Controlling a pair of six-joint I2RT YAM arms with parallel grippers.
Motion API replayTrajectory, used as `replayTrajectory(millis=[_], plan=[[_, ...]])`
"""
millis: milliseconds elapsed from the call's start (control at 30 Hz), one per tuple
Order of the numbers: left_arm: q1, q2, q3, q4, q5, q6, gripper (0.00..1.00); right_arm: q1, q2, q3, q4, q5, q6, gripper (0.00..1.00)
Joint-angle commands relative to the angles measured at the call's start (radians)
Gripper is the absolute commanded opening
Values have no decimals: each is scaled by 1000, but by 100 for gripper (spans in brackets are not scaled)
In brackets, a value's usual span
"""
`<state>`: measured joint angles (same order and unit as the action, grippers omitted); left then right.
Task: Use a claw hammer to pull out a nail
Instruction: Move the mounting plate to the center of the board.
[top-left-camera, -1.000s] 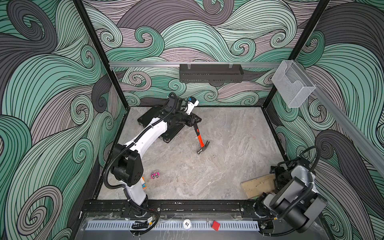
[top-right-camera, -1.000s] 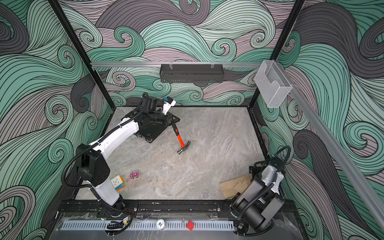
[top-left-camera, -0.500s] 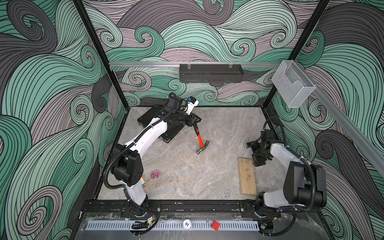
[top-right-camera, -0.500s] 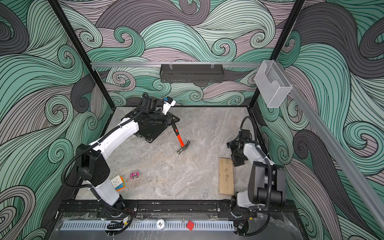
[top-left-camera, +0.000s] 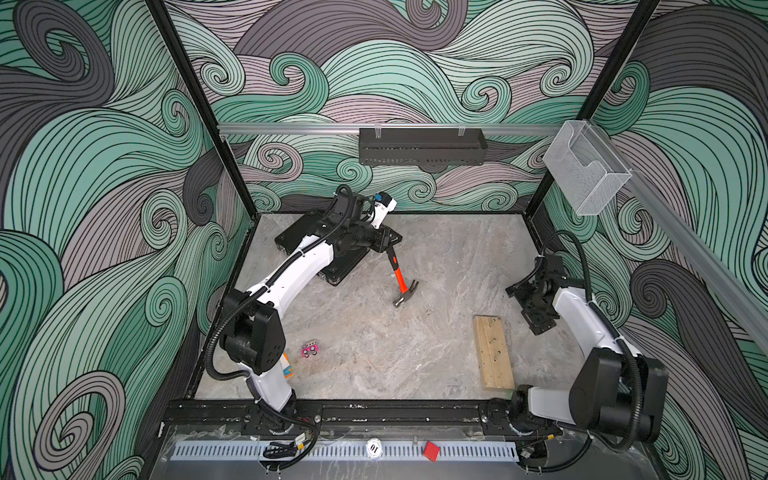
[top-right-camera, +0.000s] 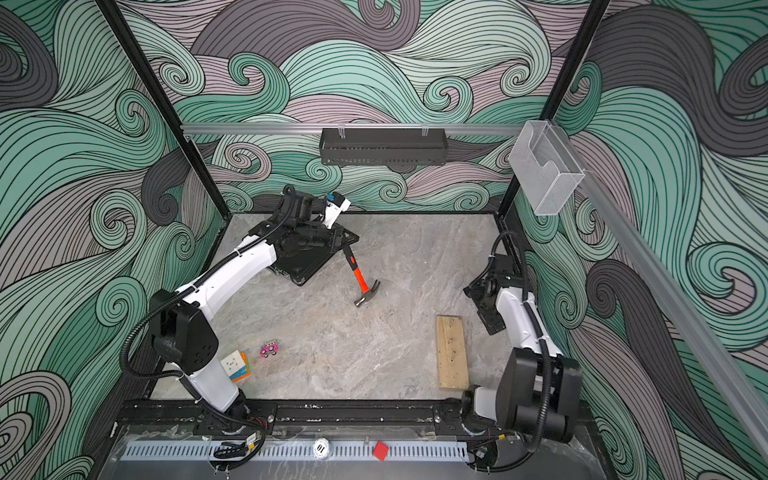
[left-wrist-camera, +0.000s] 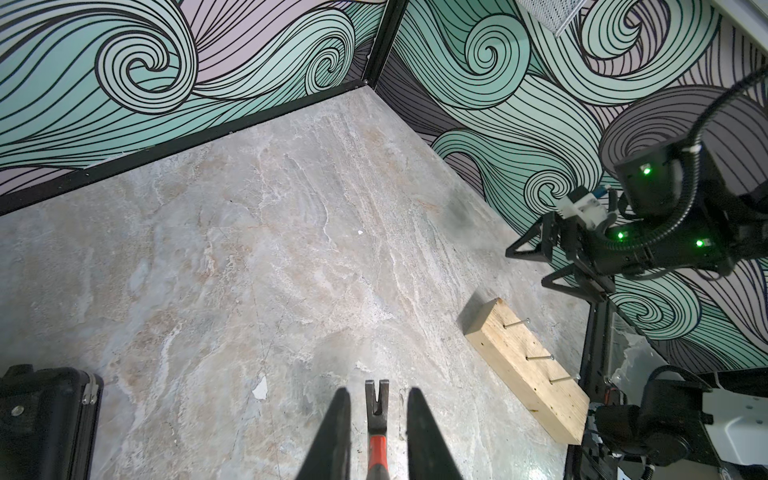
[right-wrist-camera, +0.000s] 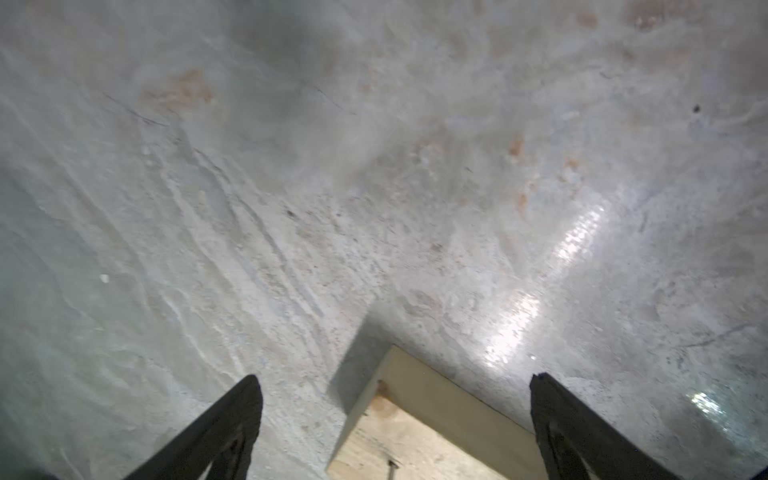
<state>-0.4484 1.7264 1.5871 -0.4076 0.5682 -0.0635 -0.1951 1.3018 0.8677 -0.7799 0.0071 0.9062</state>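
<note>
Well apart from the nailed plank (top-left-camera: 492, 353), the left gripper (top-left-camera: 387, 244) is clamping the hammer (top-left-camera: 400, 279), orange neck and grey head pointing down; the right gripper (left-wrist-camera: 527, 267) is gaping empty beside the plank.

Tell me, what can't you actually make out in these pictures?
Grey steel-headed, orange-necked, black-handled claw hammer: the handle's end is hidden inside the left gripper in both top views.
Pale wooden block: blurred and cut off by the right wrist picture's edge.
Multicoloured cube: mostly behind the left arm in a top view.
</note>
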Motion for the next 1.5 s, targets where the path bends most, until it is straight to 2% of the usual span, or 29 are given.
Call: replayTrajectory(millis=[0,233,367,533,667,867,1000,1067,1133,1267,1333,1467], plan=[[-5,-52,35,21,39,-23,0,4,-79,-56,-42,-68,-51,100],[-4,-53,42,15,40,-22,0,5,-258,-200,63,-174,-29,100],[-4,-54,46,12,44,-22,0,8,-276,-266,80,-213,21,100],[-4,-57,48,7,38,-18,0,49,-225,-311,163,-245,91,100],[-4,-58,47,6,32,-16,0,135,-179,-312,262,-254,218,100],[-4,-65,48,-2,20,-10,0,346,-156,-324,439,-164,555,100],[-4,-66,47,-3,17,-7,0,459,-51,-234,517,-137,630,100],[-4,-69,44,-6,15,-5,0,471,0,-150,452,-120,567,100],[-4,-76,36,-1,12,-7,0,470,12,-65,300,-46,489,100],[-4,-85,26,4,7,-5,0,464,-53,25,29,128,411,100],[-3,-86,25,6,9,-4,0,448,-97,9,-35,140,411,100],[-6,-85,19,15,13,-6,0,425,-156,-45,-125,72,404,100]])
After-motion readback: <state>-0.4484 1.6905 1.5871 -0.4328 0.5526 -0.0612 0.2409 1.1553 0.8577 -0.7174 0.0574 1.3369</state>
